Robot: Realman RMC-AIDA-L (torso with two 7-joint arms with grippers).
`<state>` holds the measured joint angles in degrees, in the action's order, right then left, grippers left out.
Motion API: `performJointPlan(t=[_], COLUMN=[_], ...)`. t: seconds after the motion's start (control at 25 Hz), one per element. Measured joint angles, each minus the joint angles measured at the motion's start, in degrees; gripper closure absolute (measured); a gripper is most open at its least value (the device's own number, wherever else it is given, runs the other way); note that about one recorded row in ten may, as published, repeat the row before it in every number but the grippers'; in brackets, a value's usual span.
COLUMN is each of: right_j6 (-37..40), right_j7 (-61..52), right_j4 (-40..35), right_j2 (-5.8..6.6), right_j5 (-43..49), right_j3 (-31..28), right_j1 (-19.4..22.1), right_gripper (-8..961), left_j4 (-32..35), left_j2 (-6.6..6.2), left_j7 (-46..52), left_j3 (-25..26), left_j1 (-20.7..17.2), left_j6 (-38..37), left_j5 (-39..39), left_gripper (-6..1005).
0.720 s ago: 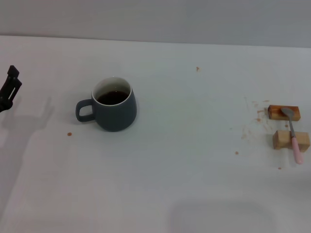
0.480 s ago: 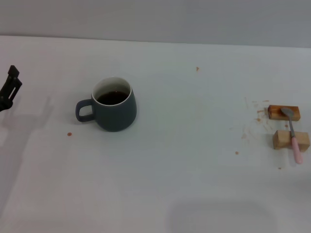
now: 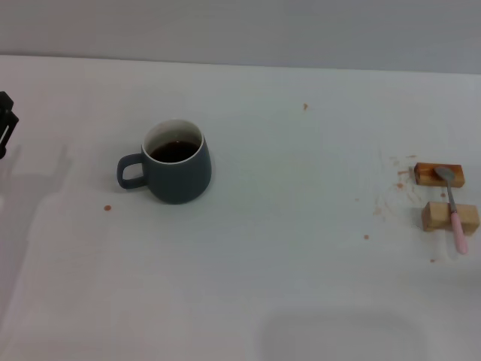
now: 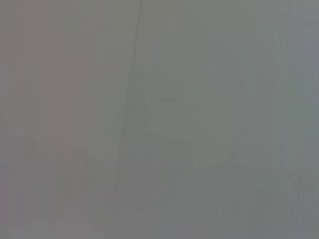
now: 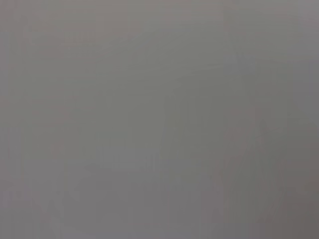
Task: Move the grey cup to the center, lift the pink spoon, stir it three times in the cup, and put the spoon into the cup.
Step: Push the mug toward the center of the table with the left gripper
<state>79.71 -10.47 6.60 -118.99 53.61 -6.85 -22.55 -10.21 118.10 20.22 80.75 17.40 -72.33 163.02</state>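
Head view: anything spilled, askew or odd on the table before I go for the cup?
Small brown specks dot the table beside the two wooden blocks that prop the pink spoon; they look like dried splashes. The grey cup stands upright with no spill around it. The left end effector sits at the table's left edge.

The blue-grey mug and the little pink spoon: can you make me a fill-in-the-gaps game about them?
1. The rounded blue-grey ceramic mug holds dark ____ liquid.
2. The slender pink-handled metal spoon rests across two tan ____ blocks.
3. The mug's loop handle points toward the robot's ____ side.
4. The left tool sits at the table's ____ edge.

Missing words: brown; wooden; left; left
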Motion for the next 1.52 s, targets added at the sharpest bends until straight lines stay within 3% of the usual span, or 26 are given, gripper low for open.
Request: performJointPlan(t=[0.52,0.76,1.24,1.44,1.52], right_j6=[-0.01,0.0,-2.75,-2.8,-2.81], right_j7=[-2.19,-9.95,-13.84,-15.68,-17.56], right_j4=[-0.13,-0.63,-3.34,-3.95,-4.41], right_j2=[0.08,0.08,0.12,0.16,0.16], right_j5=[0.21,0.11,0.01,-0.01,-0.01], right_j3=[0.07,0.0,0.0,0.07,0.23], right_j1=[-1.67,-0.4,1.84,2.95,3.38], right_gripper=[226,226,226,226,226], left_j4=[-0.13,-0.17,-0.16,-0.16,-0.17], left_j2=[0.23,-0.12,-0.7,-1.48,-2.66], left_j7=[0.32,3.18,4.52,5.51,7.53], left_j3=[4.1,4.14,3.63,2.67,0.5], left_j1=[0.62,2.01,5.47,6.79,7.64], left_j6=[2.01,4.8,10.41,13.38,15.27], left_j5=[0.01,0.04,0.43,2.38,2.51], left_gripper=[234,237,252,258,261])
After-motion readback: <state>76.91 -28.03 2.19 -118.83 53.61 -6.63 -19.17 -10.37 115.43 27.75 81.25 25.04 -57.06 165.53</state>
